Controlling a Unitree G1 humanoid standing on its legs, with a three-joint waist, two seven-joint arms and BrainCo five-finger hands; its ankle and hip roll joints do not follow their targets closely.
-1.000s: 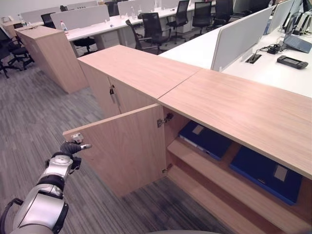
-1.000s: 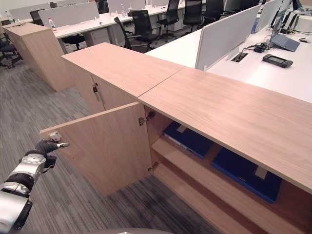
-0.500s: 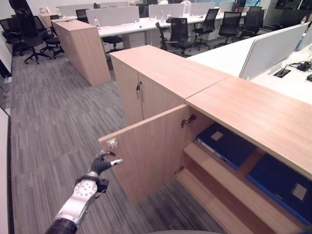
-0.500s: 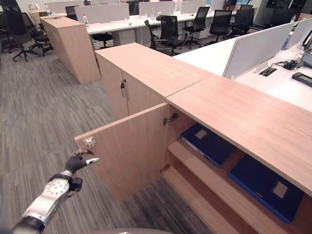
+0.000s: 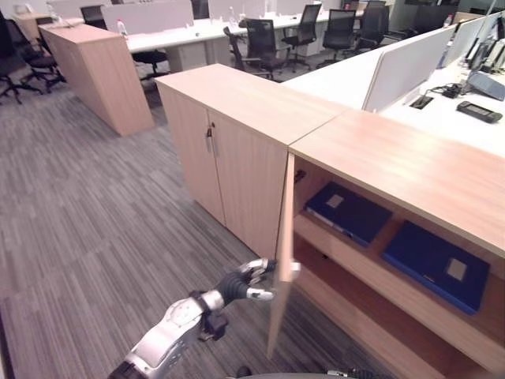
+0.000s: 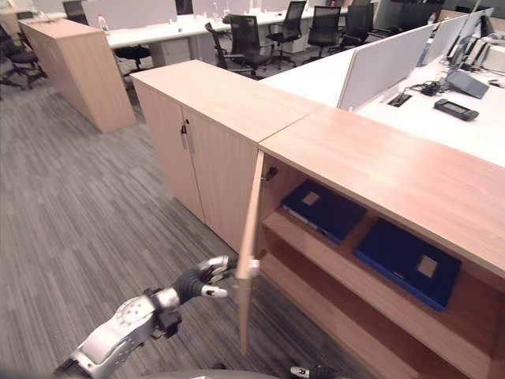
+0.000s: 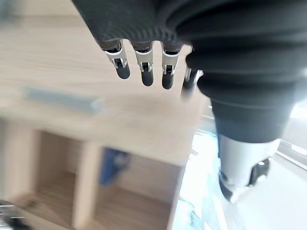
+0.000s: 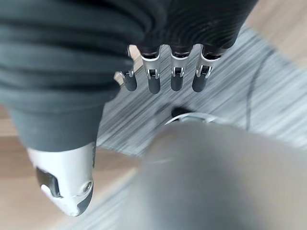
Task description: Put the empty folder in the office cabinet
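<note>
Office cabinet [image 5: 410,162] stands with its door [image 5: 282,260] swung out, seen nearly edge-on. Two blue folders on the upper shelf [image 5: 371,257]: first folder [image 5: 348,212] toward the hinge side, second folder [image 5: 432,264] further along the shelf toward the far side, apart from each other, both lying flat. Can't tell which one is the empty folder. Lower shelf [image 6: 339,324] below them.

Left hand [image 5: 251,280] is at the free edge of the door, near its top corner, fingertips [image 6: 223,267] touching or right at that edge; exact contact hard to tell. Its fingers look straight and relaxed, not curled round anything, thumb [image 5: 261,294] held apart below them. Left wrist view has the fingers [image 7: 144,67] in a loose row over blurred wood and the cabinet opening.

Right hand [image 8: 163,72] shows in its own wrist view, fingers straight and loose, holding nothing, over the grey striped carpet [image 8: 216,110].

A closed two-door cabinet [image 5: 237,134] adjoins the open one on its hinge side. Desks with partitions [image 5: 406,67] behind the cabinets, black office chairs [image 5: 260,43] further back
</note>
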